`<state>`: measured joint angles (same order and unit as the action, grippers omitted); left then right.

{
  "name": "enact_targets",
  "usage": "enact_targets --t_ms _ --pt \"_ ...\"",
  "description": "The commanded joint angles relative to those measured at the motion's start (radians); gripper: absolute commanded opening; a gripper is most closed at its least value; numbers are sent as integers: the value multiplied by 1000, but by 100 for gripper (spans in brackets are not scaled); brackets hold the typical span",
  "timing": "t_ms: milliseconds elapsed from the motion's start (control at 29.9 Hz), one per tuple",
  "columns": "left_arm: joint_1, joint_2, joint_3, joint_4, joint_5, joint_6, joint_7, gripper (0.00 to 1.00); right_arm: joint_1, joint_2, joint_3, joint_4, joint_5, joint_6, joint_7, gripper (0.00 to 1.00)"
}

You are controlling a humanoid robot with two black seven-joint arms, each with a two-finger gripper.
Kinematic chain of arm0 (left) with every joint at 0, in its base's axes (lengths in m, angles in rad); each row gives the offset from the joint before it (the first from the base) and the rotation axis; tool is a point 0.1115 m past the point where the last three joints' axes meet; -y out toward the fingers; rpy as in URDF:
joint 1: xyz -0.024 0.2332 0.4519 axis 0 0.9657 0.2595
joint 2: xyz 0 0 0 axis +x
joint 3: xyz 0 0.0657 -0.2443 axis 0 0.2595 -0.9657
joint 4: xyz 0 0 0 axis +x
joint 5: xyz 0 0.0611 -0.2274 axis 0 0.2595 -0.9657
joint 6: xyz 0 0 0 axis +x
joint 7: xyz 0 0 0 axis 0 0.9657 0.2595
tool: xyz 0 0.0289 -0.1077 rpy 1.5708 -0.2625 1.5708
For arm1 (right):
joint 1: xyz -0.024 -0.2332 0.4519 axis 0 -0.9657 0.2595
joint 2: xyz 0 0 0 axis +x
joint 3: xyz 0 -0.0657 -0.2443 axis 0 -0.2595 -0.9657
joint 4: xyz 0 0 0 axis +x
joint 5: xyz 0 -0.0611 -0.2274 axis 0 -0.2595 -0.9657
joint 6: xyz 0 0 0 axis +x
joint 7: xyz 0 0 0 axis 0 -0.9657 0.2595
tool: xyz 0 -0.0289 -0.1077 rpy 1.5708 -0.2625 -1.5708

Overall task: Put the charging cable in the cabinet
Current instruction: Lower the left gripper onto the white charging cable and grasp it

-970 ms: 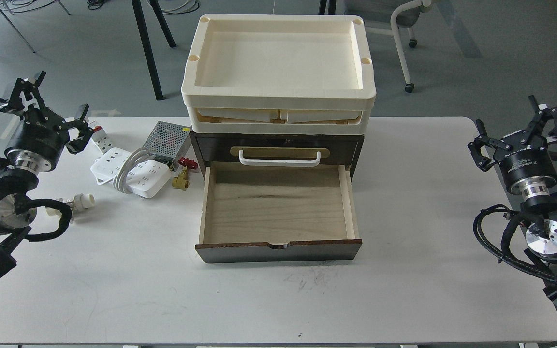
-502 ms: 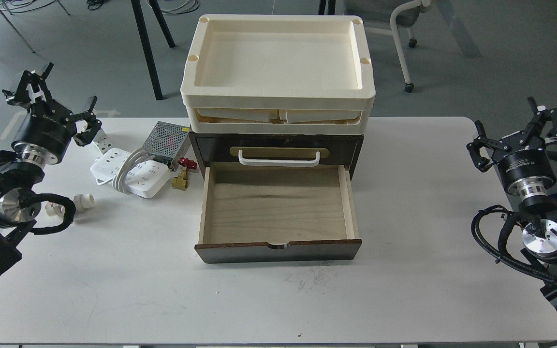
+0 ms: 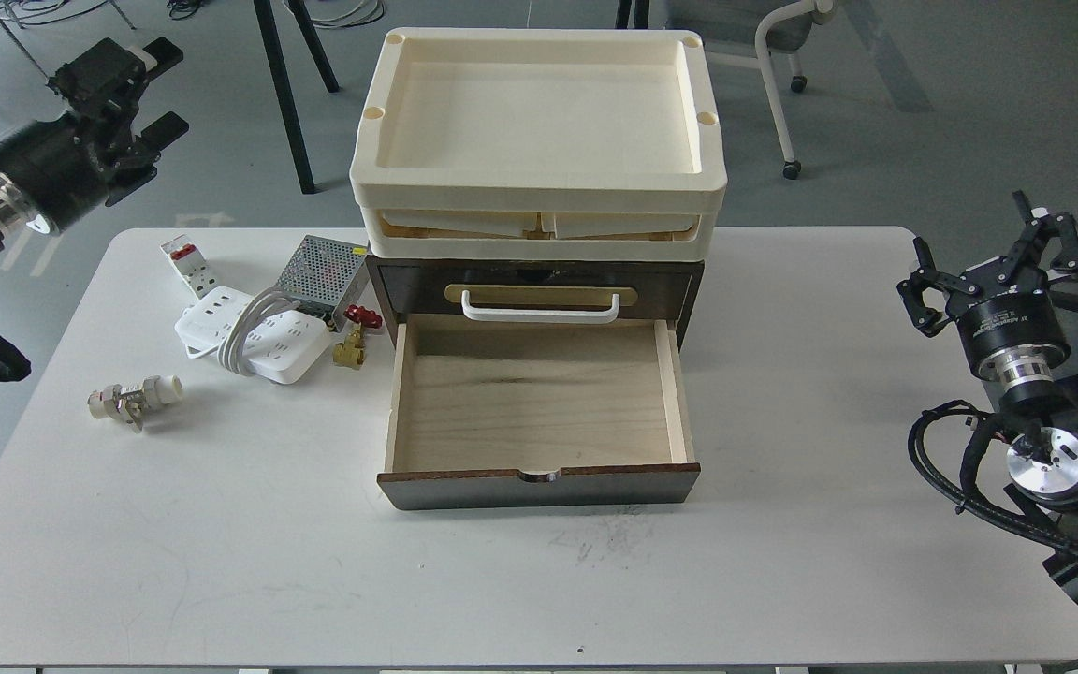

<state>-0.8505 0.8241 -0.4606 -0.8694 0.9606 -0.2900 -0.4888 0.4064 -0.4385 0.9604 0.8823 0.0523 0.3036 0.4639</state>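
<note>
The charging cable [image 3: 254, 333], a white power strip with its cord wound round the middle, lies on the table left of the cabinet. The cabinet [image 3: 539, 277] is dark brown, with a white handle [image 3: 540, 307] on its upper front. Its lower light-wood drawer [image 3: 539, 404] is pulled out and empty. Cream trays [image 3: 539, 122] are stacked on top. My left gripper [image 3: 157, 92] is open and empty, raised beyond the table's far left corner, well away from the cable. My right gripper [image 3: 988, 255] is open and empty at the table's right edge.
A small white breaker with a red switch [image 3: 191, 265], a metal mesh box [image 3: 322, 267] and a brass valve with a red handle [image 3: 355, 335] lie around the cable. A white fitting [image 3: 134, 398] lies nearer the front left. A chair [image 3: 787, 56] stands behind the table.
</note>
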Motion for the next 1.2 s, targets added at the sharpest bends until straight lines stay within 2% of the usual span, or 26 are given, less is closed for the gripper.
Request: enact_targets --t_ms 0,167,368,502,602,669,836,1037,1171 --pt "11 3 10 -29 373 135 0 96 0 0 -2 1 0 0 1 100" --pt "19 -5 111 -23 677 265 0 93 0 0 -2 3 0 0 1 100" --pt "16 -68 198 32 791 295 0 91 0 0 -2 6 0 2 1 100" --pt "16 -144 221 128 833 299 0 89 0 0 -2 6 0 3 1 100" --pt "18 -224 238 260 839 305 0 88 -1 0 -3 6 0 3 1 100" --pt "15 -287 284 373 848 339 0 87 -1 0 -3 6 0 3 1 100" --pt "11 -368 401 526 827 400 0 68 -1 1 -3 4 -6 3 1 100" --pt "11 -445 401 651 808 400 0 54 -1 1 -3 6 -8 3 1 100" --pt "11 -459 402 682 758 394 0 43 -1 1 -3 6 -8 5 1 100"
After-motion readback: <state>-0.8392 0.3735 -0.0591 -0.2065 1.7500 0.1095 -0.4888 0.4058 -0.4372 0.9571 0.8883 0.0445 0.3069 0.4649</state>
